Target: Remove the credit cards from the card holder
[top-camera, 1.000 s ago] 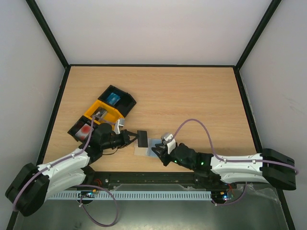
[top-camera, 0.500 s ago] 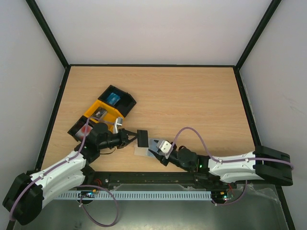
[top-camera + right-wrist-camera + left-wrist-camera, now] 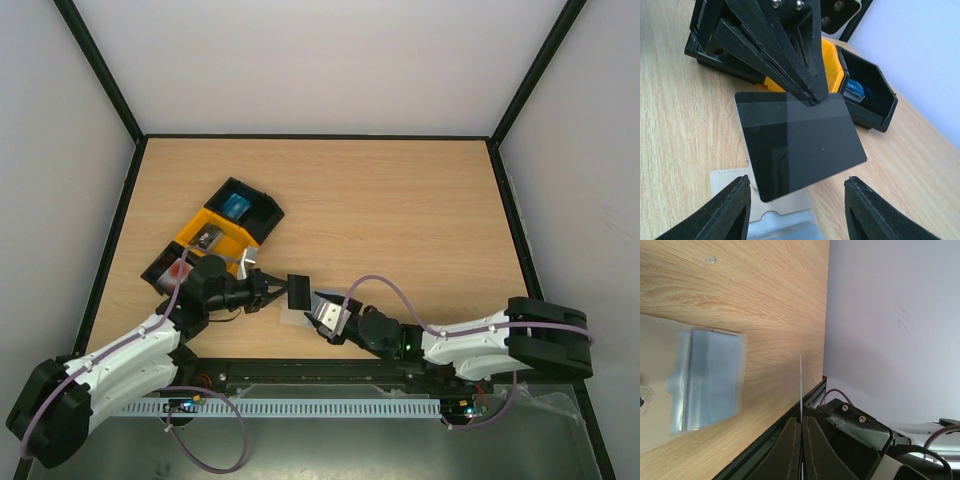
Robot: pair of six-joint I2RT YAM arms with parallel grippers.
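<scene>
My left gripper (image 3: 275, 293) is shut on a black card (image 3: 298, 289) and holds it above the table. The card shows edge-on (image 3: 801, 385) between the pressed jaws in the left wrist view, and as a glossy black rectangle (image 3: 800, 145) in the right wrist view. The card holder (image 3: 296, 316), pale blue-grey with a beige tab, lies flat on the table below the card (image 3: 710, 375), its top edge at the bottom of the right wrist view (image 3: 780, 225). My right gripper (image 3: 325, 315) stands open over the holder's right end, its jaws wide apart with nothing between them (image 3: 797, 210). A small red credit card (image 3: 178, 270) lies in the black tray compartment.
A black-and-yellow compartment tray (image 3: 215, 240) stands at the left, just behind my left gripper, with a bright blue item (image 3: 236, 205) in its far black compartment (image 3: 855, 90). The table's black front rail (image 3: 775, 435) runs close to the holder.
My right gripper has opened and slid left along the front edge to the holder's right end. My left gripper still holds the black card in nearly the same place.
</scene>
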